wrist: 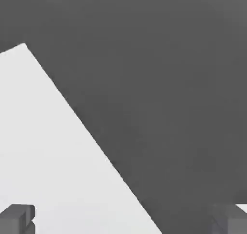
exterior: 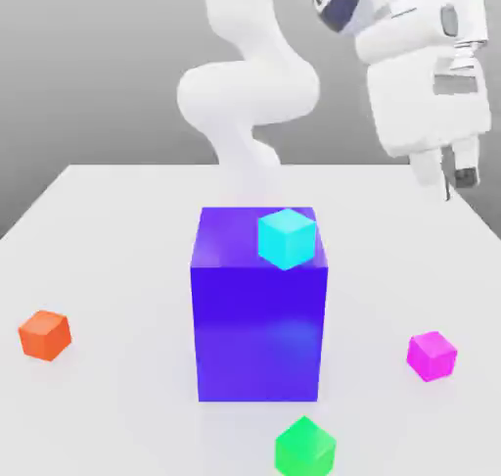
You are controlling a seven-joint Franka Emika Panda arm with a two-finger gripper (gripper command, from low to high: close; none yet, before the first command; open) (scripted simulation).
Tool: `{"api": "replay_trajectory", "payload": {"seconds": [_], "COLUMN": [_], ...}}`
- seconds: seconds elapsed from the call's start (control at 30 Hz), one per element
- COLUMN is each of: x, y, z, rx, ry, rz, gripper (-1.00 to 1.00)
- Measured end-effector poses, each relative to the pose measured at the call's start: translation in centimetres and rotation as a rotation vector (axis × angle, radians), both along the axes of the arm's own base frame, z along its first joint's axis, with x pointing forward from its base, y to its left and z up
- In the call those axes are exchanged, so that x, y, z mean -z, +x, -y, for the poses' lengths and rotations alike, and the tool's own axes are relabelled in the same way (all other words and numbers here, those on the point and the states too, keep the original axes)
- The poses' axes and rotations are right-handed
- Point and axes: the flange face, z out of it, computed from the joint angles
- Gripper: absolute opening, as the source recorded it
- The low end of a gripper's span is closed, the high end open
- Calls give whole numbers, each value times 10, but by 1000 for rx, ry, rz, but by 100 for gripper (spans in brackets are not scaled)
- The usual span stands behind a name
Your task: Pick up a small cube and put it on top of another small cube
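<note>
Standing in the middle of the white table [exterior: 108,268] is the biggest thing here, a tall blue block [exterior: 256,327]. Behind it the white robot arm [exterior: 245,92] rises from the far side of the table, bends, and reaches toward the exterior view's right. Its gripper [exterior: 452,175] hangs high above the table near the far right corner, pointing down, with nothing between the fingers. In the hand view both fingertips [wrist: 17,218] sit far apart at the two edges of the picture, so the hand is wide open, and between them I see only a bare corner of the table [wrist: 48,156] and the dark ground past its edge.

The small things come next. A cyan cube [exterior: 286,237] appears at the upper right part of the blue block, near its top edge; I cannot tell if it rests on the top or is behind it. A green cube [exterior: 305,448] lies on the table in front of the block, close to the near edge. An orange cube [exterior: 45,334] lies well apart on the exterior view's left. The pink cube [exterior: 432,355] lies on the table at the exterior view's right, apart from the block and far below the gripper, touching nothing else.
</note>
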Motion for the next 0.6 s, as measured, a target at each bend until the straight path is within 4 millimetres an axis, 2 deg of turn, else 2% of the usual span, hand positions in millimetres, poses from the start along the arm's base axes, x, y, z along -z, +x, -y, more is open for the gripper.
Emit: {"api": "replay_trajectory", "payload": {"seconds": [0.13, 0.2, 0.3, 0.4, 0.57, 0.6], "x": [72, 107, 157, 201, 256, 265], "y": [-26, -48, -80, -104, -108, -109], "z": [-37, -57, -73, -75, -75, -75], "rx": [-252, -394, -590, -740, -771, -771], "ry": [-93, -141, -214, -274, -285, -285], "rz": [-62, -89, -130, -166, -174, -174], "gripper": [0, 0, 0, 0, 0, -100]}}
